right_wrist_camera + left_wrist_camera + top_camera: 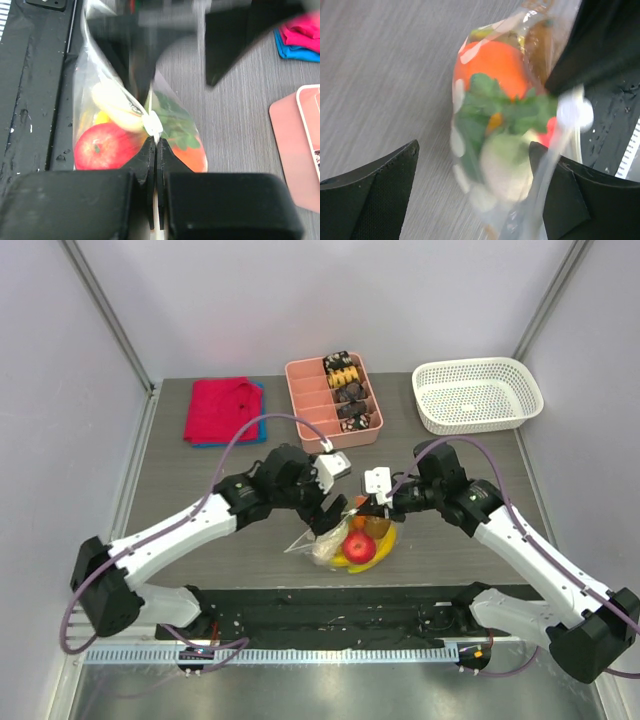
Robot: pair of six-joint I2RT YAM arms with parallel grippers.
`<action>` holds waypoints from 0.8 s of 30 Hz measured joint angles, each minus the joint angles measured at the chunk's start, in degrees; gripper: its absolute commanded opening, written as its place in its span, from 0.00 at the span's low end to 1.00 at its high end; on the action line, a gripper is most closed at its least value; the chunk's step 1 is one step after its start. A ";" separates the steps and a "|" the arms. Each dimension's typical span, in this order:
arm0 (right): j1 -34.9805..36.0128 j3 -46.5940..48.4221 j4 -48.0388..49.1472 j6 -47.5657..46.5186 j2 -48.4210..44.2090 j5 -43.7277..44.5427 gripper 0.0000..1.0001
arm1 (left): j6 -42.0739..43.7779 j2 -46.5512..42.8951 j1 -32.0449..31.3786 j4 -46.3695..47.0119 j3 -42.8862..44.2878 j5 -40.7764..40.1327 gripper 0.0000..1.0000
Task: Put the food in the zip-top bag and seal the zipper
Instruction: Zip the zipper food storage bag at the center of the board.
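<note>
My right gripper (155,144) is squeezing tight, and the thin pale zipper (152,125) is caught flat between its two fingers. The zip-top bag (95,75) is hanging just in front of those jaws. Inside it I am seeing the red apple (97,147) and the yellow bananas (114,102) on one side of my pinch. The orange (495,65) and the green leafy piece (492,102) are on the other side. So I think the food is in.

My left gripper (474,150) is standing wide open and gripping nothing. The bag is sitting in the gap between its fingers, much nearer to one finger. It may be brushing that finger, but the picture is too blurry to be sure.

The zipper seems to be running long-ways from my right jaws straight across to my left jaws. I cannot tell how much of it is pressed shut. I am guessing the next job is closing the left jaws on the strip and sliding along it. My right arm is the nearer one, since it is touching the strip.
</note>
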 measured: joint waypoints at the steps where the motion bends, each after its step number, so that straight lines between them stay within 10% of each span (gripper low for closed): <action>1: 0.09 0.00 -0.02 0.00 -0.17 -0.20 0.01 | 0.61 -2.34 0.79 -0.37 -1.03 0.55 0.83; 9: 0.31 0.07 -0.72 1.57 0.00 -0.68 0.01 | 6.71 -17.42 3.30 -3.87 -0.04 4.28 0.64; 24: 0.31 2.23 -2.64 6.14 1.75 -1.79 0.01 | 7.23 -10.47 -5.09 7.78 -3.17 5.70 0.63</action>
